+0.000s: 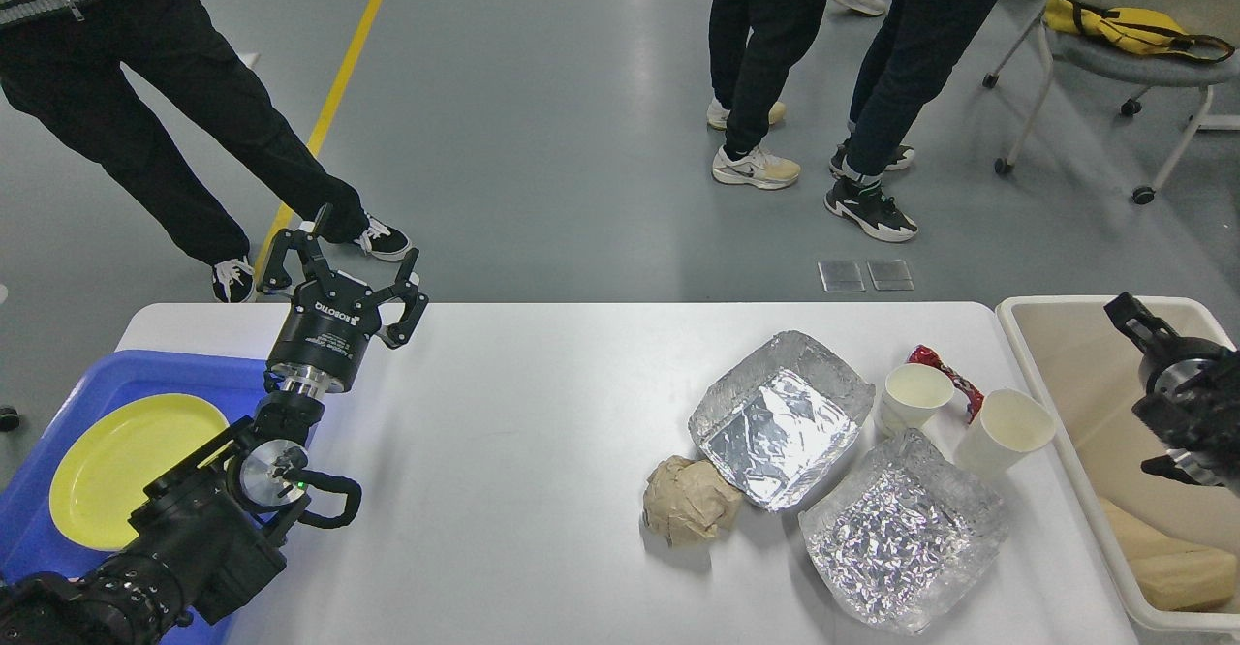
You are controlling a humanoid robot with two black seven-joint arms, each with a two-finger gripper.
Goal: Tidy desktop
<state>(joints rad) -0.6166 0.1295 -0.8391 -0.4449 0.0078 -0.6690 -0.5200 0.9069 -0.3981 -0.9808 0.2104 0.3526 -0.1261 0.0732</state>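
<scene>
The white desktop [523,413] carries a crumpled brown paper ball [690,502], two foil trays [780,419] [901,540], two paper cups [914,395] [1004,429] and a red wrapper [942,366] behind the cups. My left gripper [341,272] is open and empty above the desktop's far left edge. My right gripper [1131,321] is over the beige bin [1051,308] at the right edge; only one dark finger shows, so its state is unclear. Brown paper [1162,558] lies in the bin below it.
A blue tray [145,372] with a yellow plate [121,466] sits at the left end under my left arm. People's legs [756,54] stand beyond the table's far edge. A wheeled chair [1124,54] with a yellow bag is at far right.
</scene>
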